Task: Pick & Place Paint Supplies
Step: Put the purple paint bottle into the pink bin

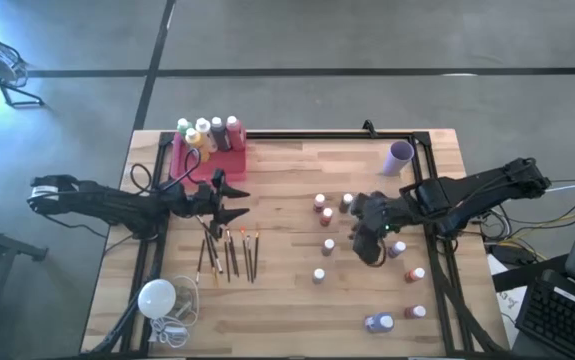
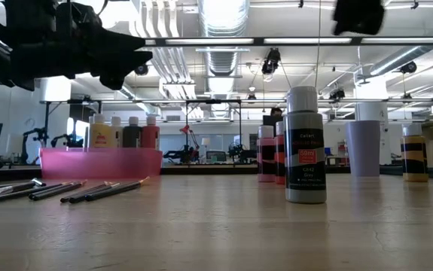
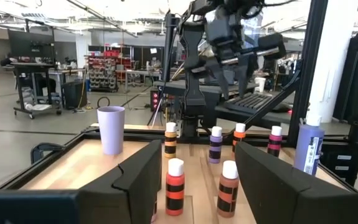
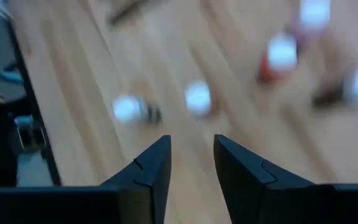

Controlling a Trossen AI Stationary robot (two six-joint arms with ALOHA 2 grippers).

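Note:
Several small white-capped paint bottles (image 1: 327,245) stand scattered on the right half of the wooden table; a grey one (image 2: 305,147) is nearest the low camera. More bottles (image 1: 207,132) stand in a pink tray (image 1: 182,165) at the far left. Several thin brushes (image 1: 229,252) lie flat left of centre. My left gripper (image 1: 235,200) hovers open above the brushes' far ends and points level toward the table's right side, nothing between its fingers (image 3: 141,180). My right gripper (image 4: 191,146) hangs above the bottles, tilted down, with a narrow bare gap between its fingers.
A lilac cup (image 1: 399,155) stands upright at the far right. A white round bulb (image 1: 157,297) with its cord lies at the near left corner. A black frame (image 1: 437,290) runs along the table's edges. Bare wood lies in the middle, between brushes and bottles.

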